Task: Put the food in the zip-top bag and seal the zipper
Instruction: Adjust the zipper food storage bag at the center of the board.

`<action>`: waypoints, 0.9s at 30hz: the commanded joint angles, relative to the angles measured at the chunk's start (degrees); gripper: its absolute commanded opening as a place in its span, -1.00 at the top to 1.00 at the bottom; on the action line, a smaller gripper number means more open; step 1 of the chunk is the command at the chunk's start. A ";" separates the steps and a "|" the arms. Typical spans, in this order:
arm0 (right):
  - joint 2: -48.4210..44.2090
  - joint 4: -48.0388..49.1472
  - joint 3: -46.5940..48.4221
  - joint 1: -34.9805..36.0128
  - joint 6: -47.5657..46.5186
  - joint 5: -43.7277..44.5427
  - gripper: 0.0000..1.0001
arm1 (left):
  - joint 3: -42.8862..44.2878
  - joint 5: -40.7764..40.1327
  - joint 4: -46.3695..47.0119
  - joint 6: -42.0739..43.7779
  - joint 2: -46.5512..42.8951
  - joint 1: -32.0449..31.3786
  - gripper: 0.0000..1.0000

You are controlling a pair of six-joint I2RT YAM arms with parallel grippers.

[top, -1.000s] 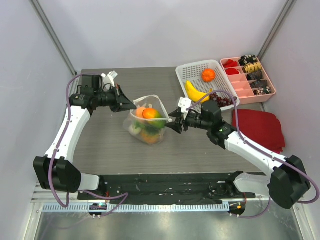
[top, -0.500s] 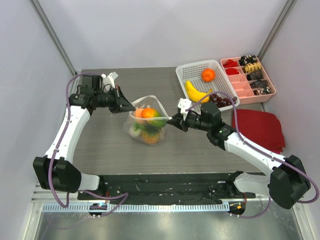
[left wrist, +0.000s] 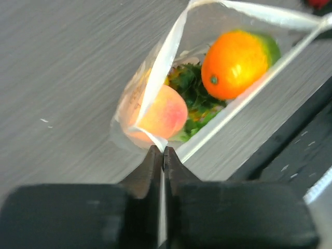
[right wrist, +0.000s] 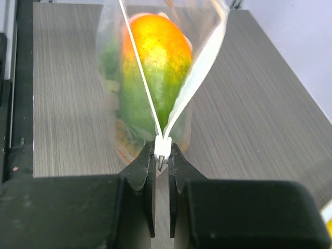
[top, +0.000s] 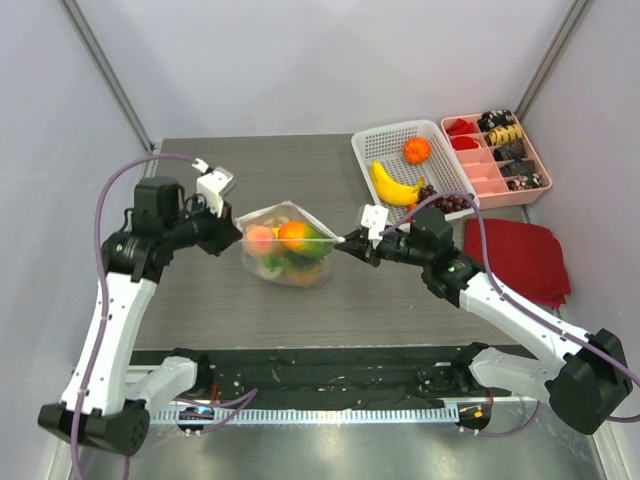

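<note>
Grey table [top: 280, 170] bears basket [top: 385, 140], pink tray [top: 480, 170], red cloth [top: 515, 255].

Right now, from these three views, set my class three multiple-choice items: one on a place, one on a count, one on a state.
1. Where is the banana? A basket; B tray; C cloth.
2. How many end effectors grip the bag? A none; B one; C two.
3. The bag's mouth is: A sealed; B open; C folded.
Answers: 1 A, it lies in the basket; 2 C, left end effector and right end effector each pinch a mouth corner; 3 B, zipper strips stand apart.
</note>
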 commanded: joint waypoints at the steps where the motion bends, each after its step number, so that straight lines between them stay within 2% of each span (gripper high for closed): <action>1: -0.87 -3.56 1.69 -2.02 -3.11 0.70 0.98 | -1.74 -9.82 -2.18 14.95 -2.93 2.55 0.50; 3: -0.52 -3.65 1.78 -1.93 -5.38 -2.02 0.98 | 1.67 -4.63 -8.42 14.34 -1.09 2.47 0.28; 5: -0.17 -3.21 1.86 -1.85 -6.79 -3.00 0.98 | 3.97 1.59 -11.15 13.03 2.16 2.55 0.17; 9: 0.27 -4.27 2.74 -1.76 -11.80 -5.37 0.98 | 9.77 11.28 -16.34 11.27 7.00 2.55 -0.40; 12: -1.13 -5.58 2.57 -1.15 -18.30 -7.83 0.98 | 13.20 17.60 -17.67 7.41 11.91 2.55 -0.52; 17: -3.68 -7.52 1.16 -1.14 -26.47 -9.33 0.98 | 16.72 26.14 -17.58 0.30 20.00 2.64 -0.44; 18: -3.94 -7.43 0.55 -1.06 -27.10 -9.59 0.98 | 16.55 30.42 -17.40 -0.86 22.19 2.64 -0.37; 22: -5.00 -7.17 0.11 -0.97 -27.89 -9.77 0.98 | 14.71 37.82 -15.91 -6.13 27.21 2.64 -0.19; 25: -5.27 -7.08 -0.24 -0.97 -28.42 -9.77 0.98 | 13.22 41.26 -14.42 -8.07 29.06 2.55 -0.15; 27: -5.71 -6.73 -0.68 -1.05 -28.95 -9.94 0.98 | 11.12 42.41 -11.09 -13.32 29.33 2.46 -0.12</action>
